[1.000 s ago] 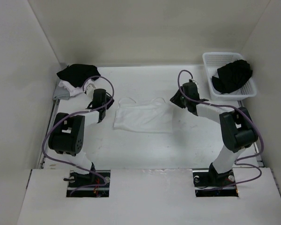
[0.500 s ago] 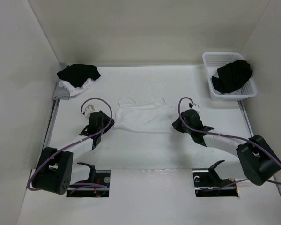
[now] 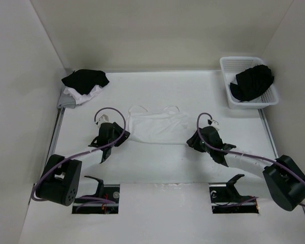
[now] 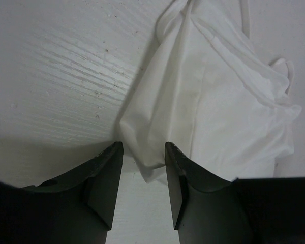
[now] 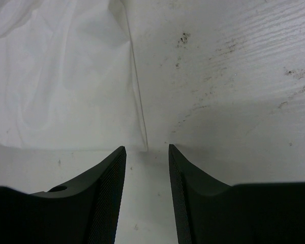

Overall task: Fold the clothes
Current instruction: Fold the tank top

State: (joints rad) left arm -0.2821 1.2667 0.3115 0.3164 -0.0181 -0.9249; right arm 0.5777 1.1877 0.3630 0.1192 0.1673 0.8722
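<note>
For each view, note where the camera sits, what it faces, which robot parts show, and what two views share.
Top external: above, behind the bases, facing the table; both arms show.
Left wrist: on left arm, facing tank top corner; left gripper shows.
Right wrist: on right arm, facing tank top edge; right gripper shows.
Shared: the tank top.

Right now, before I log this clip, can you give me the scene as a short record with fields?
garment: plain white thin-fabric tank top, spread out mid-table, straps toward the far side
left pincer: open, tips either side of the top's near left corner
right pincer: open, tips either side of the top's near right corner
far left: black-and-white pile of garments
far right: white plastic mesh basket holding crumpled black cloth
</note>
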